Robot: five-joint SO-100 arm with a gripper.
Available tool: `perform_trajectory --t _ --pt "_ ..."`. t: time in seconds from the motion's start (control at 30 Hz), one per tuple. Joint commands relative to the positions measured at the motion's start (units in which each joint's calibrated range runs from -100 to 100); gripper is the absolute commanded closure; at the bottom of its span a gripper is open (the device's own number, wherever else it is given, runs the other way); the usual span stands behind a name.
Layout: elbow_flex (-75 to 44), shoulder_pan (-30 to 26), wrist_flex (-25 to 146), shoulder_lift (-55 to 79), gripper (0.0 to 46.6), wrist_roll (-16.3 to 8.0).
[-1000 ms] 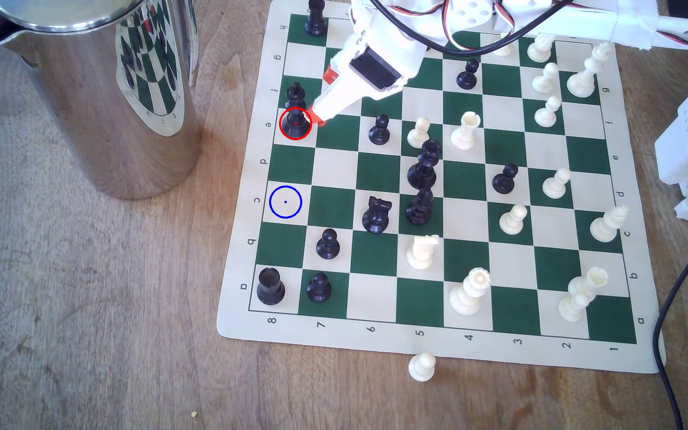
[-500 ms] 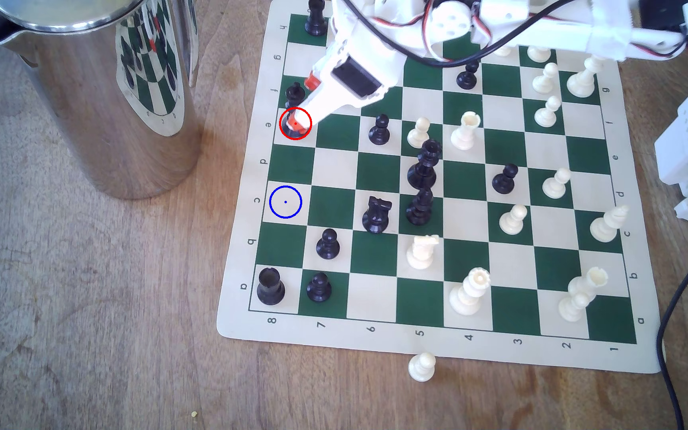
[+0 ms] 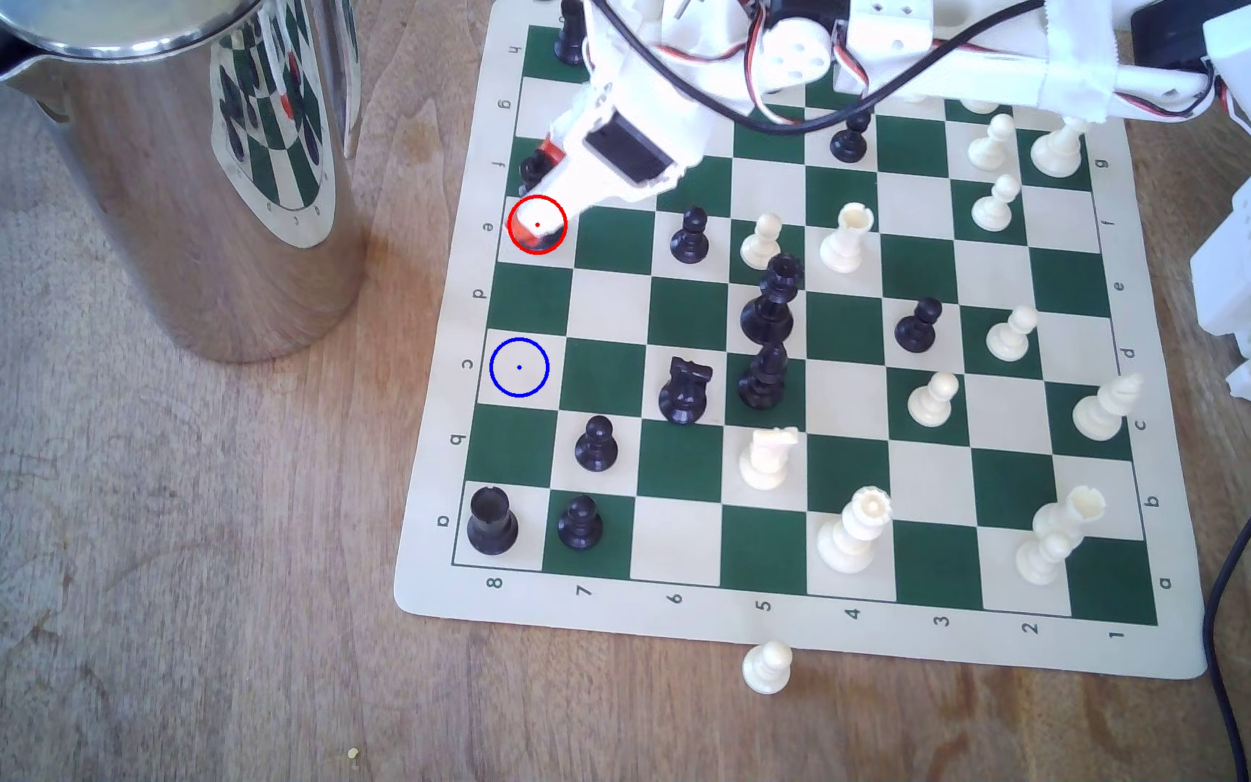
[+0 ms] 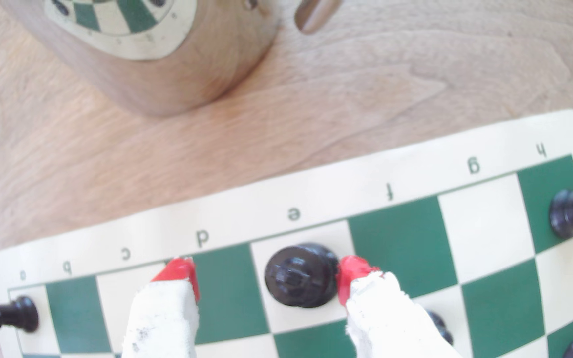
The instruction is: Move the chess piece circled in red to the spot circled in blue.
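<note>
Since the earlier frames the arm has swung toward the exterior view's left and come down, so the gripper (image 3: pixel 537 225) now covers the red-ringed square where it was beside it a second ago. The king (image 4: pixel 300 275) stands upright on its cream e-file square at the board's edge; in the exterior view just a dark sliver of its base (image 3: pixel 546 240) shows under the white fingers. Wrist view: fingers spread open, one red-tipped finger (image 4: pixel 352 275) touching or just beside the king's base, the other (image 4: pixel 180 275) well apart, over the next green square. Grip is off-centre. Risk: closing from here, the near finger likely shoves the king sideways before the far one arrives, so the tall piece tips or skids off its square. A second black piece (image 3: pixel 532 169) sits on the f square one row in from the edge, close behind the gripper body; a knock there is possible on lift or swing. The spot (image 3: pixel 519 367), blue-ringed, lies bare two squares along the same file edge, near the steel jug (image 3: pixel 179 173) on the tabletop (image 3: pixel 156 564); a high carry could brush the jug.
</note>
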Motion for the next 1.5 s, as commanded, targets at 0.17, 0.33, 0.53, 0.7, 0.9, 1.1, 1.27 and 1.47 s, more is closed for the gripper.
perform_trajectory --t 0.17,0.33,0.53,0.7,0.9,1.1,1.27,1.47 --pt "-5.15 0.2 -1.79 -1.57 25.9 -0.05" --pt "-5.33 0.13 -1.96 -0.98 26.9 -0.05" --pt "-7.06 -0.03 -1.96 0.72 27.0 -0.24" --pt "-8.33 0.28 -1.96 1.23 27.2 -0.29" --pt "-8.96 0.13 -1.96 1.49 30.1 -0.39" --pt "-8.96 -0.11 -0.98 1.83 43.4 0.29" --pt "-8.96 -0.19 -0.48 2.08 46.4 0.49" --pt "-10.14 -0.26 -0.48 2.25 46.4 0.15"
